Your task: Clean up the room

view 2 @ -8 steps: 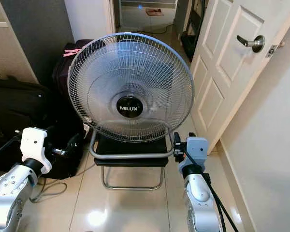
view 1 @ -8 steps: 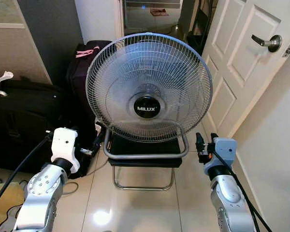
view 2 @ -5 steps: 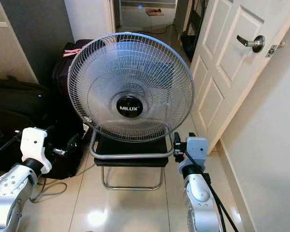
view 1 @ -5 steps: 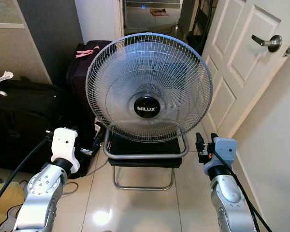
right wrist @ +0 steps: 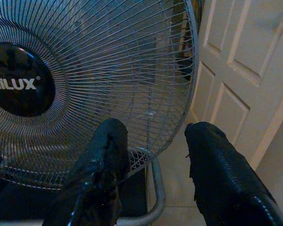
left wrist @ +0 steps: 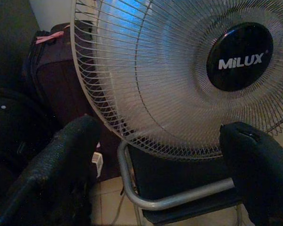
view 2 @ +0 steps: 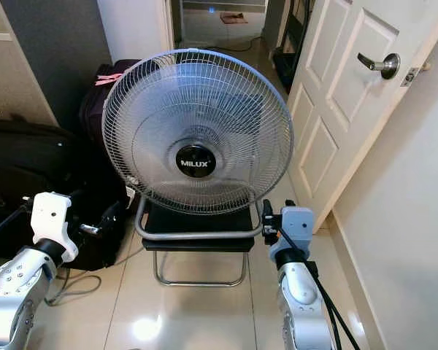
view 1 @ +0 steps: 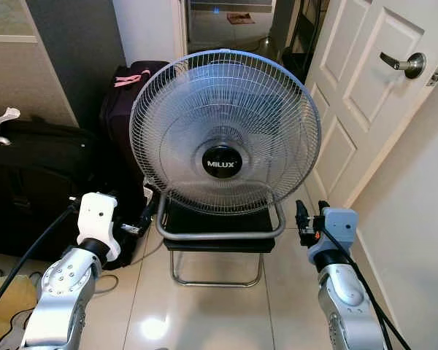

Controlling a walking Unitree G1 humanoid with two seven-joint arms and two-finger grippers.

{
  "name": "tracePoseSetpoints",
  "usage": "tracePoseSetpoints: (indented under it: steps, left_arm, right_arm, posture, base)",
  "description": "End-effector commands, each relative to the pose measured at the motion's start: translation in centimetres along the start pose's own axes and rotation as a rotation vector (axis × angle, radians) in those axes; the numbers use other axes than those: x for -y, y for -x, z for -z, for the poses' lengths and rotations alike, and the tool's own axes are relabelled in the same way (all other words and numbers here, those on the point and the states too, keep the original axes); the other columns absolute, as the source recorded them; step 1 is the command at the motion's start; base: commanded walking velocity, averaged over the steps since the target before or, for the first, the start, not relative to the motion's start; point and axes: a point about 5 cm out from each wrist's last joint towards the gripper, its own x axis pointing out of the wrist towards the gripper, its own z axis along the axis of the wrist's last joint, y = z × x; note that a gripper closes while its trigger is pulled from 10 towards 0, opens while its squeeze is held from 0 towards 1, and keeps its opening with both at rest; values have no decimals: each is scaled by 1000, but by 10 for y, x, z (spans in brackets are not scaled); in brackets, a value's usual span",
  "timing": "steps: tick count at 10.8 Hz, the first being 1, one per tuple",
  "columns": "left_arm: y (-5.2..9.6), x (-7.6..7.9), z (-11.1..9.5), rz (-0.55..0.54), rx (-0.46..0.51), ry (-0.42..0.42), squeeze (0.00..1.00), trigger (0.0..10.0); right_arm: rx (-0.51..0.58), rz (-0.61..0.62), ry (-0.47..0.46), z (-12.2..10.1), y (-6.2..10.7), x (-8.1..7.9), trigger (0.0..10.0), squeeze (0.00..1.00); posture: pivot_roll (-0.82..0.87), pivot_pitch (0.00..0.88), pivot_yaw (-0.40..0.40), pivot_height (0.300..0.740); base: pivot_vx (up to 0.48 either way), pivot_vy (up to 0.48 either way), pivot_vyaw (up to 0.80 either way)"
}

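Note:
A grey MILUX floor fan [view 1: 225, 131] with a round wire grille stands on a bent metal tube stand [view 1: 219, 235] in front of me on the tiled floor. My left gripper [view 1: 144, 217] is held low beside the stand's left end. In the left wrist view its fingers [left wrist: 61, 174] stand wide apart, with the grille and the tube beyond them. My right gripper [view 1: 301, 213] hovers just off the stand's right end. It is open too; its fingers [right wrist: 104, 160] frame the grille's right rim without touching it.
Black luggage [view 1: 29, 175] and a dark suitcase with a pink tag [view 1: 124, 91] stand left of the fan. A white door [view 1: 365, 95] with a lever handle stands ajar at the right, a wall beside it. A cable [view 1: 109, 281] and something yellow [view 1: 4, 302] lie at lower left.

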Motion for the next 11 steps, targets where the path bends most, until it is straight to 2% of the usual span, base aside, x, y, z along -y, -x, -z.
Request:
tracePoseSetpoints:
  steps: [1,11]
  left_arm:
    - [-15,6,-5,-181,-100,59,0,10000]
    - [-15,6,-5,-181,-100,59,0,10000]
  right_arm:
    - [-182,-4,-7,-4,-16,12,10000,0]
    - [-182,-4,-7,-4,-16,12,10000,0]
  posture:
    - [-5,0,-26,740]
    - [-5,0,-26,740]
  base:
    - [0,0,0]
    - [0,0,0]
